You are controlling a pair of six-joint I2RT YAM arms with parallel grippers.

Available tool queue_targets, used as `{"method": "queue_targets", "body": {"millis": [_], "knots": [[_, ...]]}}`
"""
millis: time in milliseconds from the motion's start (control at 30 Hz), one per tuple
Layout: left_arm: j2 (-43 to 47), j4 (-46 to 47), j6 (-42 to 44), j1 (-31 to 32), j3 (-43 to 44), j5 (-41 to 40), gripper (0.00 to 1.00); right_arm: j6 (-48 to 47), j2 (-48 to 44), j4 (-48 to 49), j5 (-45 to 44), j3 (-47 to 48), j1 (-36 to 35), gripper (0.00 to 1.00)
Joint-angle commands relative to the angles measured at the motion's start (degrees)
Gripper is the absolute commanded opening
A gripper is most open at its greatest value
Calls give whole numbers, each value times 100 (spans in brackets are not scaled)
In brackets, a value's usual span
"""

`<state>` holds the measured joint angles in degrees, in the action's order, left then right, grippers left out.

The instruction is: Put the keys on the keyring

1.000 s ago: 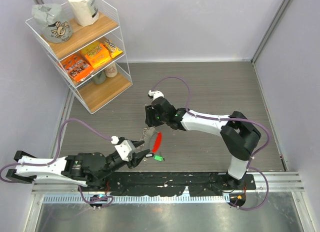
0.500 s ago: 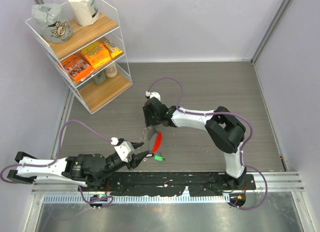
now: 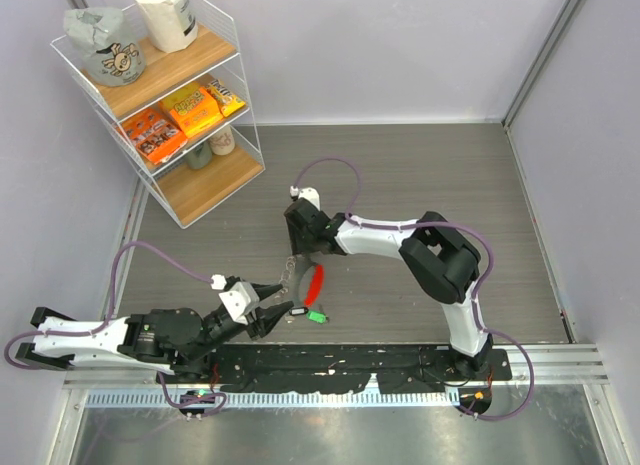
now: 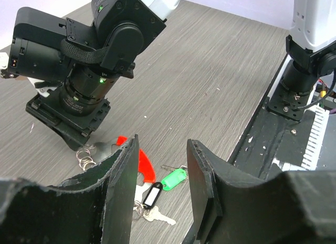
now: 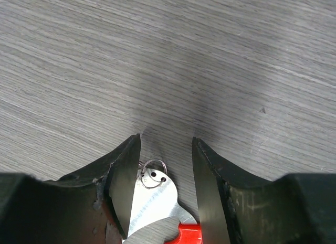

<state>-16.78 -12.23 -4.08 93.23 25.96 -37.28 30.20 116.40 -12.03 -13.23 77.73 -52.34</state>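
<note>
My right claw [image 5: 165, 141], spread, straddles the keyring [image 5: 155, 194] at its silver end on the tabletop [image 4: 210, 71]. My left claw [image 4: 160, 144], spread and empty, hovers near the green key [image 4: 173, 178] and black key [image 4: 152, 194]. Best to pin the ring firmly before threading.

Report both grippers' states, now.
Left gripper: open, holding nothing.
Right gripper: jaws astride the keyring; whether it grips cannot be told.

You're running two arms, white shells over black joints: the left arm [image 3: 90, 337] at lower left, the right arm [image 3: 385, 240] mid-frame. A purple cable [image 3: 330, 162] trails along each. The left gripper [image 4: 161, 149] has black, rough-edged fingers [image 4: 123, 191]. A green light [image 4: 100, 81] glows on the right arm's black wrist.
</note>
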Motion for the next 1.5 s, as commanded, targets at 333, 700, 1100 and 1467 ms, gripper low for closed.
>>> {"method": "queue_targets", "body": {"millis": [333, 700, 1100, 1467], "knots": [[8, 28, -102, -24, 50, 186, 47, -14, -723, -27, -399, -627, -163, 40], [-115, 115, -128, -24, 85, 221, 47, -84, -1066, -45, -619, -891, -303, 16], [-185, 115, -172, -24, 112, 247, 46, -286, -1620, 201, -583, -1375, -356, 23], [-221, 98, -190, -24, 112, 230, 47, -75, -2139, 167, -953, -1797, -541, 46]]}}
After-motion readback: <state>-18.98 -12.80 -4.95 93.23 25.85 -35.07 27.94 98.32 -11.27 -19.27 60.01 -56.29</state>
